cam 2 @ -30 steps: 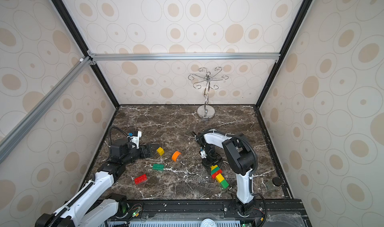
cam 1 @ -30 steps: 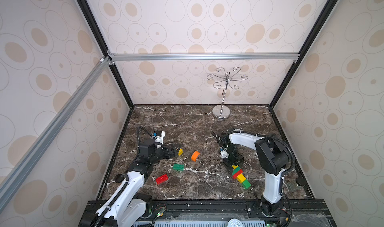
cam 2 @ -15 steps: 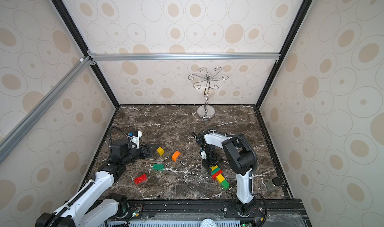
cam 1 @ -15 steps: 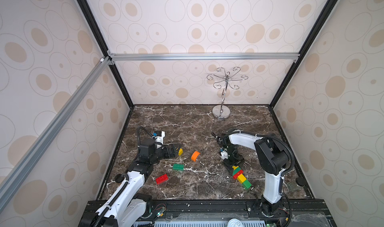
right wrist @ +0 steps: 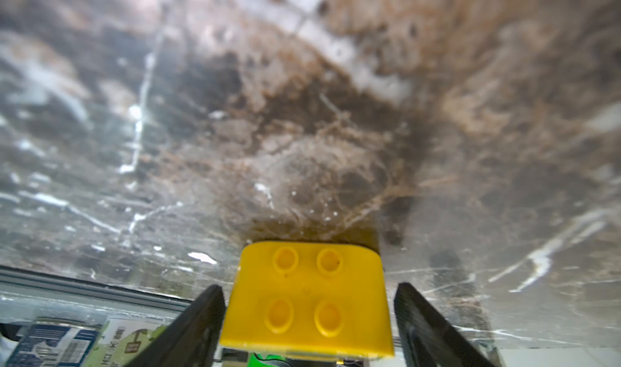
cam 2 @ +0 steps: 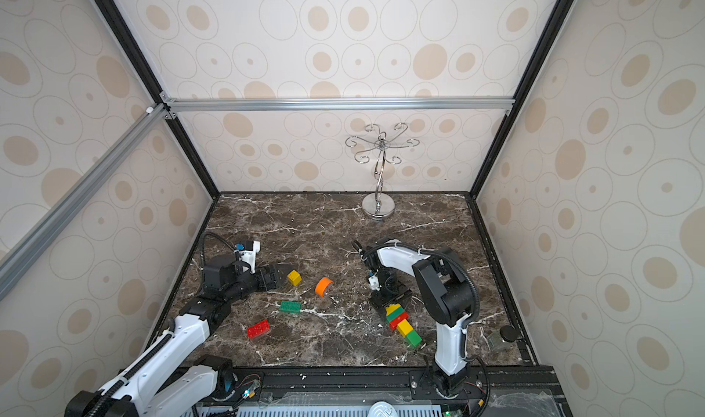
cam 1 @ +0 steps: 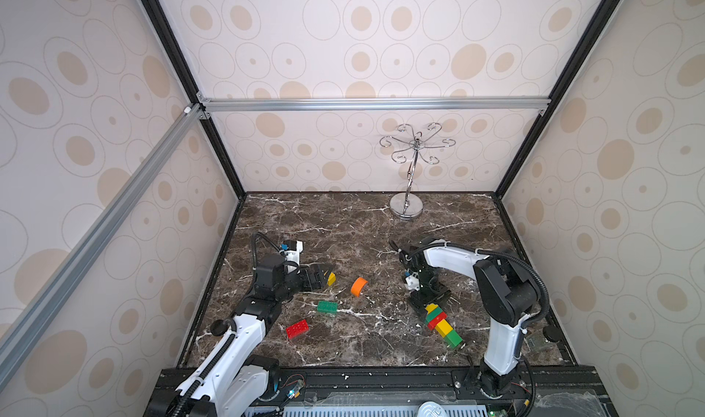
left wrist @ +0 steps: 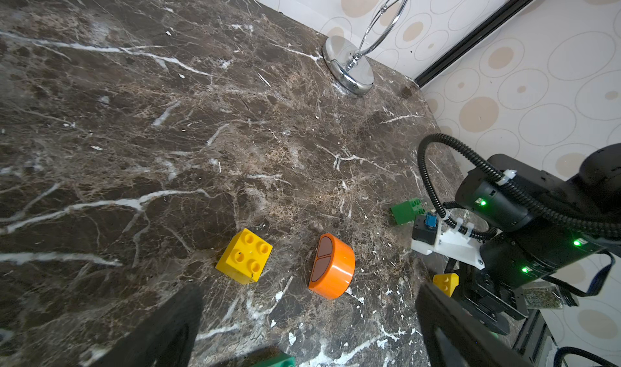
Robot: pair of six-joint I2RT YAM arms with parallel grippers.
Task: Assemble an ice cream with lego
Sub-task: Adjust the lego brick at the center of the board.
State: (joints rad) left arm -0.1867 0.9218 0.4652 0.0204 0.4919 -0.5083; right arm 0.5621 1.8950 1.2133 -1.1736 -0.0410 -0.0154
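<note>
The right gripper stands apart around the yellow lego piece that caps the stack lying on the desk. The left gripper gapes empty. The plastic is probably light, rigid and slick, so grip its flat sides.

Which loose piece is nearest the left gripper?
The yellow square brick, just ahead of the open left gripper; the orange dome, green brick and red brick lie farther.
</note>
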